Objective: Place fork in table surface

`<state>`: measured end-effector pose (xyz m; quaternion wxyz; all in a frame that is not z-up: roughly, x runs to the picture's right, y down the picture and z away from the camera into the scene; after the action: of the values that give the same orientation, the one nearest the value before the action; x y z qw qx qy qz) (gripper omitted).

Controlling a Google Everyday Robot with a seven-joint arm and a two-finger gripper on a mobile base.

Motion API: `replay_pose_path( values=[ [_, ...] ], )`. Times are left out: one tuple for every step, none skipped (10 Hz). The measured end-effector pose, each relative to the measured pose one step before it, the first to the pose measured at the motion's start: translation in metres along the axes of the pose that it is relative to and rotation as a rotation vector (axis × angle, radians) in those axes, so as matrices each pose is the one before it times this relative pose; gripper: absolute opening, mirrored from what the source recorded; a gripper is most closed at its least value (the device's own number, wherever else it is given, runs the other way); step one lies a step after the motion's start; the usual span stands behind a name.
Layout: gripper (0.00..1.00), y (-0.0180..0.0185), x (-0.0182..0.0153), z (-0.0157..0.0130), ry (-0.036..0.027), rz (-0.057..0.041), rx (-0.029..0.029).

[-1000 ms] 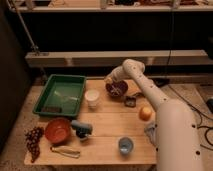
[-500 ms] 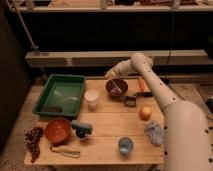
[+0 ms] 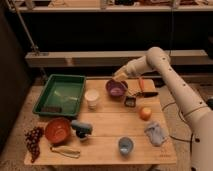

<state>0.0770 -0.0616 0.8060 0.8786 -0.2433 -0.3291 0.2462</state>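
My gripper (image 3: pixel 118 76) hangs well above the purple bowl (image 3: pixel 116 89), at the back middle of the light wooden table surface (image 3: pixel 107 120). The white arm reaches in from the right, with its elbow raised high. I can make out the fork as a thin light shaft held in the gripper.
A green tray (image 3: pixel 60 94) sits at the back left, with a white cup (image 3: pixel 91 98) beside it. An orange-handled tool (image 3: pixel 141 85), a small dark object (image 3: pixel 130 101), an orange fruit (image 3: pixel 145 113) and a cloth (image 3: pixel 154 133) lie on the right. A blue cup (image 3: pixel 125 145), red bowl (image 3: pixel 58 130), grapes (image 3: pixel 33 141) and metal tongs (image 3: pixel 65 151) are at the front.
The gripper has risen out of the purple bowl and now hangs well above it. The elbow has swung up and back to the right.
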Motion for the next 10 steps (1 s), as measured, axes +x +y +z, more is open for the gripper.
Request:
replay_pose_path(
  values=[
    [0.00,0.02881,0.00525,-0.00762,0.02915,-0.03952,-0.04516],
    [0.00,0.01966,0.00449,-0.00319,0.02737,-0.03529,-0.02253],
    [0.00,0.02400,0.00453,-0.00021,0.04215,-0.05416,-0.02514],
    [0.00,0.02631,0.00667,0.00432,0.05170,-0.05553,-0.02930],
    [0.00,0.02520,0.00925,0.00827,0.04761,-0.04897,-0.02387],
    [0.00,0.01508,0.00728,0.00719,0.02304,-0.01807,-0.00820],
    [0.00,0.01887,0.01015,0.00978,0.03480,-0.02269,-0.01028],
    [0.00,0.01078,0.00629,0.01258,0.02437,-0.02106,-0.01092],
    [0.02,0.00503,0.00503,0.01113,0.02011,-0.01814,-0.00733],
    [0.10,0.00046,0.00307,0.01634,0.02771,-0.03657,-0.01242]
  ],
)
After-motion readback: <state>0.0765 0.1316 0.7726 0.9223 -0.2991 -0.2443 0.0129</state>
